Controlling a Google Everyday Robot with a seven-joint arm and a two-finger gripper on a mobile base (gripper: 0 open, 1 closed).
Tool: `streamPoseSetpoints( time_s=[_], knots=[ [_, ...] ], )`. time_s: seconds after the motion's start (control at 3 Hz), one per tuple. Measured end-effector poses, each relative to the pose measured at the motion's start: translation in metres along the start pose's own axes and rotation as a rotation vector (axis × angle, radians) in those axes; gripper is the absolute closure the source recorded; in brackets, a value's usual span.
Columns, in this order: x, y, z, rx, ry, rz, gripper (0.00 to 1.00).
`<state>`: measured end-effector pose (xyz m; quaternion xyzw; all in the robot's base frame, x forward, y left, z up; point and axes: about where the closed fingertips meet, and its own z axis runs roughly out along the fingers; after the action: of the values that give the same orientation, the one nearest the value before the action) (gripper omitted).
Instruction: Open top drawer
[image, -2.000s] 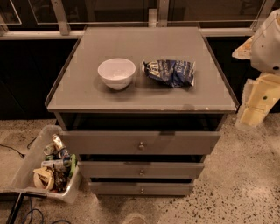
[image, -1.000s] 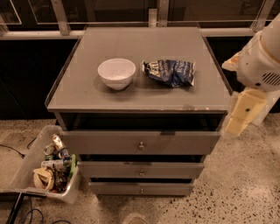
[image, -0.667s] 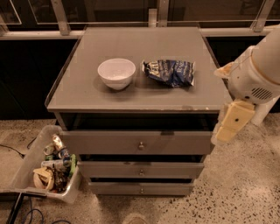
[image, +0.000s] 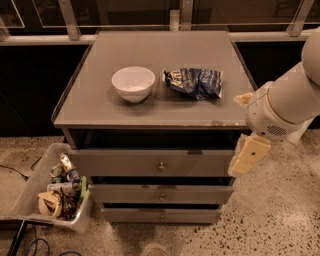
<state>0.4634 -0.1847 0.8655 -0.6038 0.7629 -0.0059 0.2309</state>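
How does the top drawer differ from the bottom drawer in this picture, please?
The top drawer shows a taller, wider front than the bottom drawer in this view. The end effector hangs beside the top drawer's right end, well above the bottom drawer. Both have plain grey fronts, each with one small knob at its centre.

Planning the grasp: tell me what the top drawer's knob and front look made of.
The knob looks metal: small, round, faint glint. The top drawer front: matte grey panel, perhaps painted wood or laminate. The gripper hangs by its right end.
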Motion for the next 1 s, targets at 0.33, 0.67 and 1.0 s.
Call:
streamPoseSetpoints(
  time_s=[0.33,0.67,1.0],
  knots=[
    [0.003,0.012,0.014,-0.038,-0.015,0.001,0.00],
    [0.019,0.030,0.049,-0.091,-0.033,0.027,0.00],
    [0.034,0.047,0.085,-0.127,-0.052,0.050,0.00]
  ],
)
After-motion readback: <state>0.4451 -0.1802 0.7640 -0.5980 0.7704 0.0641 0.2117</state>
